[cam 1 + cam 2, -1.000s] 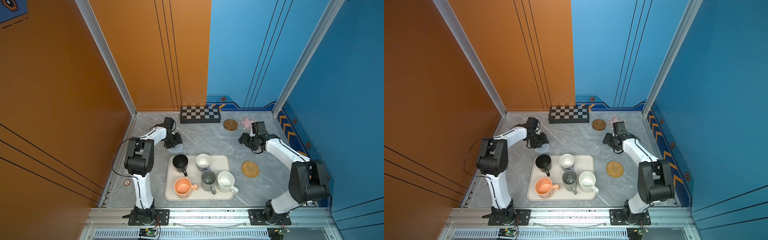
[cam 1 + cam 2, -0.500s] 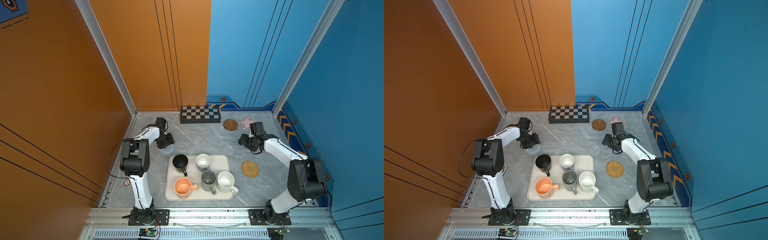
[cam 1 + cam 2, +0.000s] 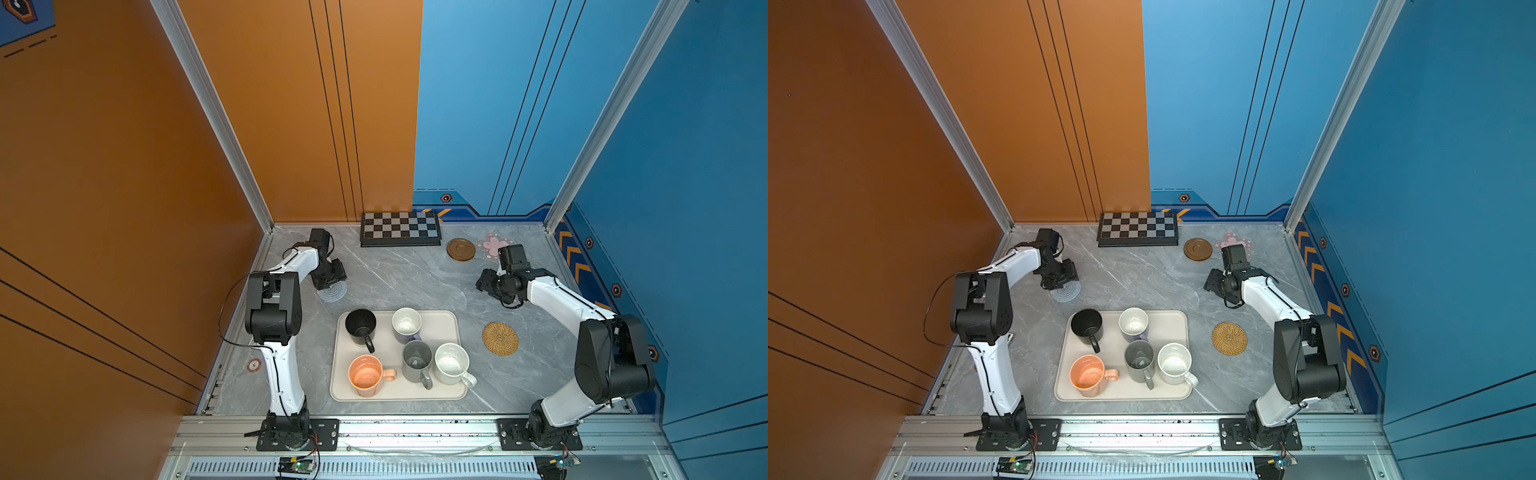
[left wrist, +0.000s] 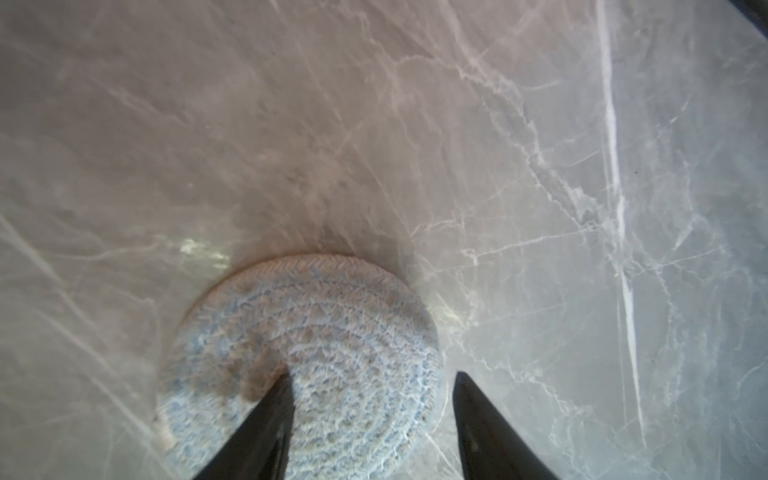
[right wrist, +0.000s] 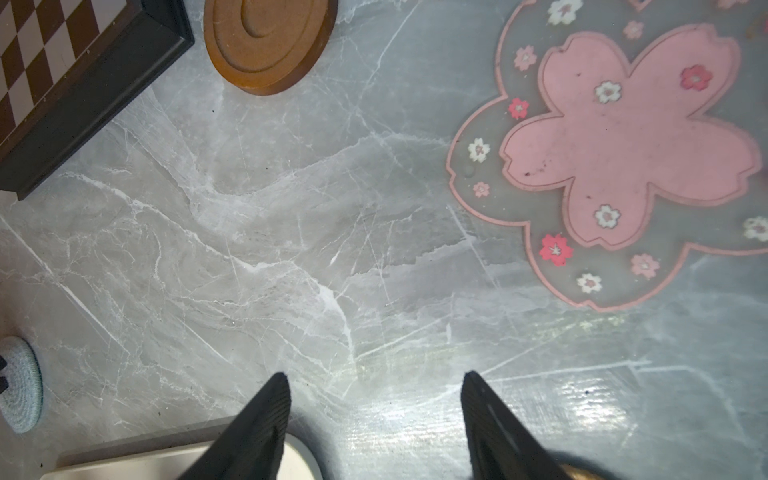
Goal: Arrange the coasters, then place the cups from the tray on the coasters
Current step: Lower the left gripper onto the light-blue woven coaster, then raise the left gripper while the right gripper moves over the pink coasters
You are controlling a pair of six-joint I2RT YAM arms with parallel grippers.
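1. While my left gripper (image 4: 372,376) hangs low beyond the far left corner of the tray (image 3: 440,328), its jaws stand apart and clamp nothing.
2. One of its fingers (image 4: 266,415) lies over the top of the pale blue-grey woven coaster (image 4: 332,316), and the other comes down on bare marble just outside that coaster's rim. Whether the tip actually presses into the weave I cannot tell.
3. That coaster (image 3: 332,292) lies flat on the table, near the tray's far left corner but apart from it.
4. My right gripper (image 5: 375,376) is parted as well and carries nothing. It hovers above bare table beyond the tray's far right corner, and the right wrist view shows a rounded corner of the tray (image 5: 124,467) under one finger.
5. Farther from the tray, past that gripper, the brown round wooden coaster (image 3: 461,249) lies flat. A pink flower-shaped coaster (image 3: 492,244) lies beside it, not touching.
6. The woven rattan coaster (image 3: 500,338) lies flat just off the tray's right edge, clear of the rim.
7. All five cups stand upright on the tray. The black cup (image 3: 360,326) is at its far left and the lavender cup (image 3: 406,324) at its far middle. The orange-peach cup (image 3: 365,376) is at its near left. The grey cup (image 3: 417,359) and the white speckled cup (image 3: 451,362) stand side by side at its near right.
8. The checkerboard (image 3: 400,228) lies well beyond the tray's far edge, against the back wall.
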